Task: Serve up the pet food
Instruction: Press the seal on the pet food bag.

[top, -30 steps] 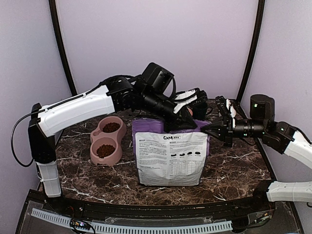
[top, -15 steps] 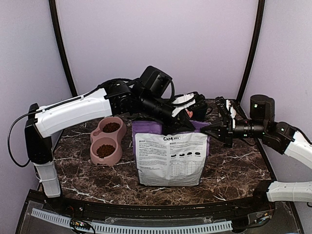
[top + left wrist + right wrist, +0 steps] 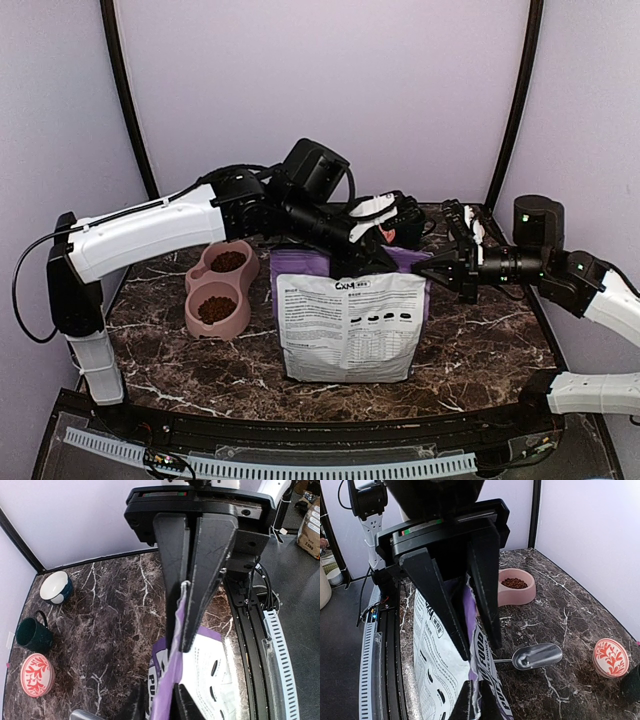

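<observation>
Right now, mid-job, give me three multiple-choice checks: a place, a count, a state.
1. Compartments of the pink double bowl holding reddish-brown kibble: A none; B one; C both.
2. The shiny metal scoop lies: A in that bowl; B on the marble table; C in a gripper.
3. The right gripper is: A wide open; B shut on the purple-and-white bag; C holding the scoop.
C, both show pellets; B, it rests on marble; B, the bag's top edge sits between its fingers.
</observation>
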Motion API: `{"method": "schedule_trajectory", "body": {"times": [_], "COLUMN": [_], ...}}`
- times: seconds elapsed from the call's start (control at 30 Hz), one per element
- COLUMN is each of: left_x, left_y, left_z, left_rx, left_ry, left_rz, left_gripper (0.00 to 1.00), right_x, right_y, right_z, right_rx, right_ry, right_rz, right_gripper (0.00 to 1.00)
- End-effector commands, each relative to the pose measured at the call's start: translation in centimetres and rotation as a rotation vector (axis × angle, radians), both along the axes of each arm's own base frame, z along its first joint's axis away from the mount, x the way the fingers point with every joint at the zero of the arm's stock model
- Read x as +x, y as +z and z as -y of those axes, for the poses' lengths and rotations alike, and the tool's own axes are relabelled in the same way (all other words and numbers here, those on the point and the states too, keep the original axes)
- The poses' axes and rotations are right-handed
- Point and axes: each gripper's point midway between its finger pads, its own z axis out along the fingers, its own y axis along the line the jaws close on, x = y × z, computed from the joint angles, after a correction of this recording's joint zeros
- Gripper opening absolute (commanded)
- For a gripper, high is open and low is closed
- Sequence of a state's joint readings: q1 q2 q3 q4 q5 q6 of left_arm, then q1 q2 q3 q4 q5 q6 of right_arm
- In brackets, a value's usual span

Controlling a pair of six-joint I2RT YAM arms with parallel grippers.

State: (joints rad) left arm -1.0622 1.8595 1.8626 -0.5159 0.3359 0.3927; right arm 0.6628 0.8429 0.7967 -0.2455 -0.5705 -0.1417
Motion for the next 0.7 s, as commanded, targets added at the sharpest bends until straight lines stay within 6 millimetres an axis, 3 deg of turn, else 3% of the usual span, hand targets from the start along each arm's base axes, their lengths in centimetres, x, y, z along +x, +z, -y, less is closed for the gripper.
{"method": "schedule_trajectory", "body": {"times": [0.0,0.07,0.4,0.53,0.67], "left_x": [1.7,1.7,1.2,0.7,0.5], "left_y": [-2.4,-2.4,-1.9,-1.4,-1.2], "left_z": [-3.6,-3.8,-4.0,-3.8,-3.5], "left_rx": [0.126,0.128,0.099,0.077,0.060], "left_ry": [0.093,0.091,0.067,0.047,0.031], "left_rz": [-0.019,-0.022,-0.027,-0.043,-0.051], "left_gripper": [0.13,0.00,0.00,0.00,0.00], "right_x": [-0.8,-0.8,-0.6,-0.1,0.3], "right_y": [2.8,2.8,2.7,2.4,2.1], "right_z": [0.0,0.0,-0.2,-0.3,-0.5], "right_rx": [0.073,0.074,0.069,0.055,0.042], "right_ry": [0.029,0.031,0.033,0.016,0.013], "right_rz": [0.086,0.088,0.085,0.074,0.062], "right_gripper": [0.00,0.00,0.00,0.34,0.49]}}
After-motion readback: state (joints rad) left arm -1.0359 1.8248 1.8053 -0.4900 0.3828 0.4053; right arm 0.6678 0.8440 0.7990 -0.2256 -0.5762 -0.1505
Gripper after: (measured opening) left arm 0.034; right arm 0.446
